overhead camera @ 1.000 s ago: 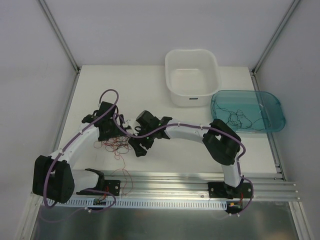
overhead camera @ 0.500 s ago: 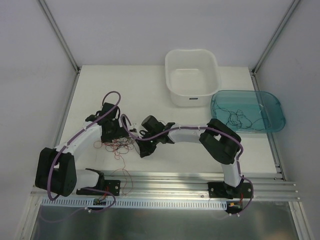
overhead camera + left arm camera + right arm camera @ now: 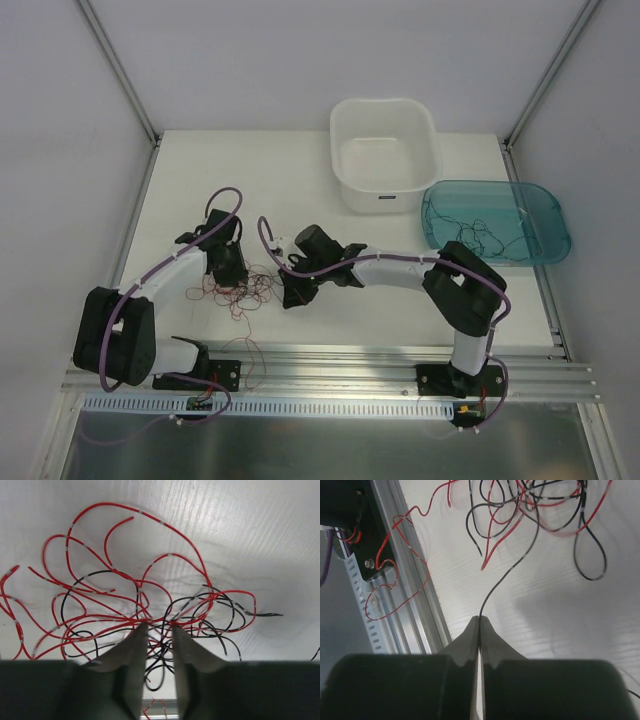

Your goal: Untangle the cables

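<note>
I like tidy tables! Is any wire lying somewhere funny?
Yes. One loose thin red wire lies off the white table, on the silver metal rail at the near edge. That is away from the main tangle of thin red and black wires. It looks odd because it loops across the rail's grooves by itself.

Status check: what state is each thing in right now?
Cables: red and black, knotted together.
Left gripper: slightly open, wires between its tips.
Right gripper: shut on black strand.
White bin: empty.
Teal tray: holds loose dark wires.
</note>
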